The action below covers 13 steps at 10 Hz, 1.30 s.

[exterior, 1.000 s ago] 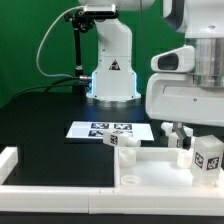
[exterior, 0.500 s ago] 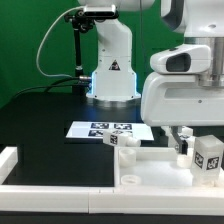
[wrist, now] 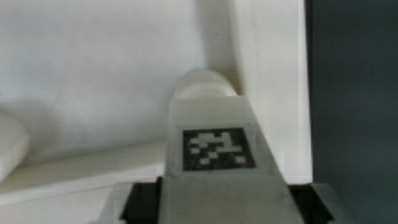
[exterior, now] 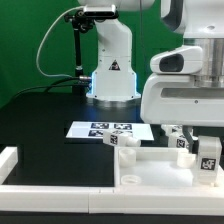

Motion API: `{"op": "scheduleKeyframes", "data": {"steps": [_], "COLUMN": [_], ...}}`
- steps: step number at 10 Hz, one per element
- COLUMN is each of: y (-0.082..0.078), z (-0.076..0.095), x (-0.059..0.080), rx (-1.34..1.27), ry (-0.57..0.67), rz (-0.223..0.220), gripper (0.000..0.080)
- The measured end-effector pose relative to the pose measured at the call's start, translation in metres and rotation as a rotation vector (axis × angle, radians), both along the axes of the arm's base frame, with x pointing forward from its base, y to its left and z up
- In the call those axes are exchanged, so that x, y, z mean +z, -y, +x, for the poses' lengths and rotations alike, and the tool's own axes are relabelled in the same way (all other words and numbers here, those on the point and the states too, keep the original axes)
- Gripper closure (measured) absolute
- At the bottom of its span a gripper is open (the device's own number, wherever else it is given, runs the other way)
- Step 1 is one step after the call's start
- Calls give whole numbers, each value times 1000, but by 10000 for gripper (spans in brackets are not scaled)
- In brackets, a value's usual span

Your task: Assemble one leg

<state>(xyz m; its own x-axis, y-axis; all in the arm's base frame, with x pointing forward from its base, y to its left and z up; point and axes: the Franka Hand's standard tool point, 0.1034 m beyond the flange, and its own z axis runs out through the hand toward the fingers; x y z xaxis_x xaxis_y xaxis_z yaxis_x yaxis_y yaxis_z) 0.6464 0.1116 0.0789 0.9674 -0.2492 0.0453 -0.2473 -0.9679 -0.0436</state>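
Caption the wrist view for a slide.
Wrist view: tagged leg held in the jaws above the white panel, near its rim.

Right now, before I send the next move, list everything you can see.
table: one, black, under everything.
marker board: one, white with black tags, flat on the table.
panel: one, white with raised rims, along the front.
loose legs: three, white with tags, one beside the marker board, two toward the exterior view's right.
held leg: one, white with a tag, gripped over the panel.
robot base: one, white, at the back.
fingers: two, grey, closed on the held leg.
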Motion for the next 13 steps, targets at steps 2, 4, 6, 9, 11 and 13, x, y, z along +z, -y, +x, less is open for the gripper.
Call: {"op": "scheduleKeyframes", "data": {"steps": [2,4,6,9,11,13], "y": [0,2,1,2,1,-1], "z": [-3,-5,-6,-6,-8,-7], "x": [-1,-1,-1,-2,0,0], "rx": [-264,-601,-900,-908,-609,-353], "ry": [32,32,16,10,6,15], "rz": [1,24,65,77,19,3], "gripper": [514,514,513,512,227,166]}}
